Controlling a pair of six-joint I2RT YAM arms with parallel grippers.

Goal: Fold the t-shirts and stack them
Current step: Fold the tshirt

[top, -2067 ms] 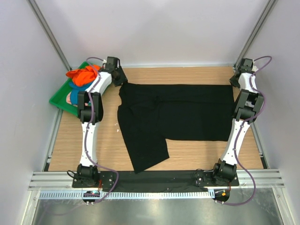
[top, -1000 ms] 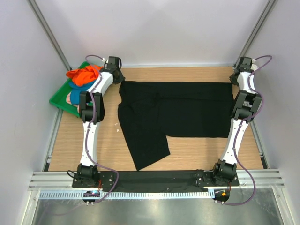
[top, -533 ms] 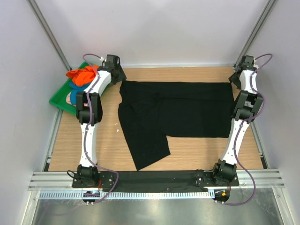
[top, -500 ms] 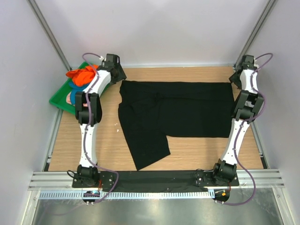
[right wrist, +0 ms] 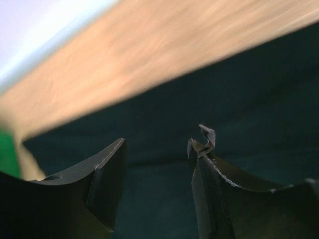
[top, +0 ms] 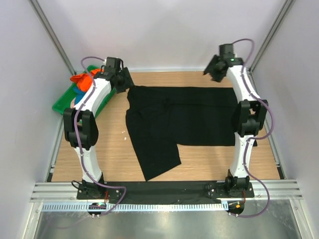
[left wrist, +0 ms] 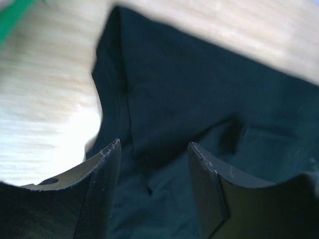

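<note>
The large, soft black cloth t-shirt (top: 189, 117) lies flat and faintly creased on the wood-grain counter (top: 112, 149). The left pincer (left wrist: 154, 147) and the right pincer (right wrist: 157, 145) hang by its far edge, both gaping wide and empty.

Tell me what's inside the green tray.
A bunched orange t-shirt, with blue cloth and pink cloth beside it. The left arm hides the rest of the tray.

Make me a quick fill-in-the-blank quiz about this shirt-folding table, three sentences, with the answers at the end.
1. The t-shirt spread on the table is coloured ____.
2. The orange t-shirt lies in a tray coloured ____.
3. The left tool and the right tool both have their jaws ____, gripping nothing.
Missing words: black; green; open.
</note>
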